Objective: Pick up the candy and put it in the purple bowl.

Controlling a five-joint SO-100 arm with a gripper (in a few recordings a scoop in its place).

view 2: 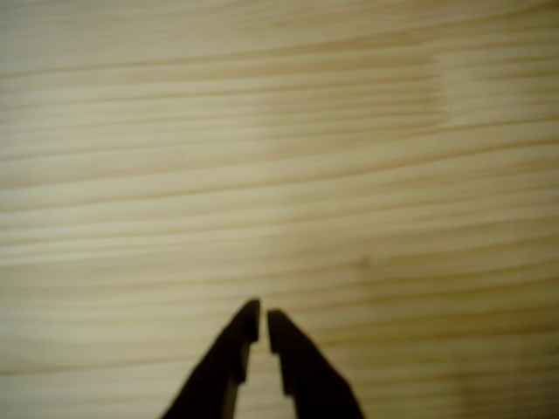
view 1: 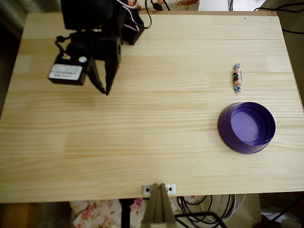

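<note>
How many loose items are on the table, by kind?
Candy: 1
Purple bowl: 1
Total: 2

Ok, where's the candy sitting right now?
In the overhead view the candy lies on the table's right side, just above the purple bowl, not touching it.
</note>
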